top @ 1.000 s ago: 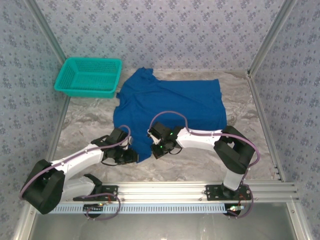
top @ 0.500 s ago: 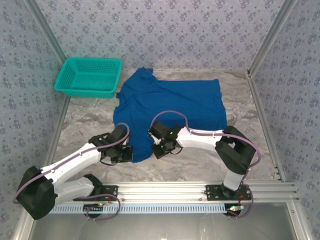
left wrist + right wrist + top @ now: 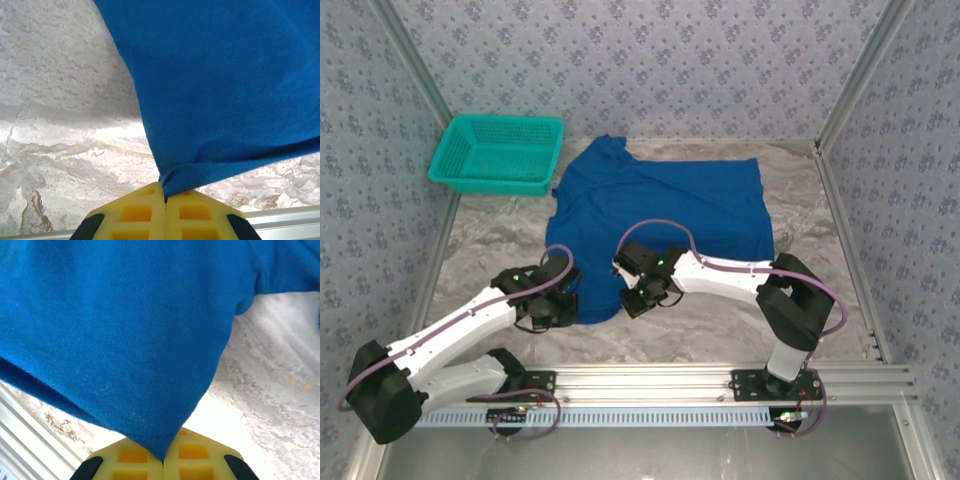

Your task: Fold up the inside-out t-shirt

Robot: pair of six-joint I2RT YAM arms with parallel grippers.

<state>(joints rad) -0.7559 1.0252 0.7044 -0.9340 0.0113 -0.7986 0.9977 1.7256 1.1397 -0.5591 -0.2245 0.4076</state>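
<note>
The left jaws and right jaws each clamp the t-shirt [image 3: 660, 205] at its near hem; its body lies beyond them, across the table [image 3: 705, 332].

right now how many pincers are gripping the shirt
2. The left pincer is shut on a bunched corner of the shirt at its near edge; the right pincer is shut on the same near edge, just to the right.
</note>
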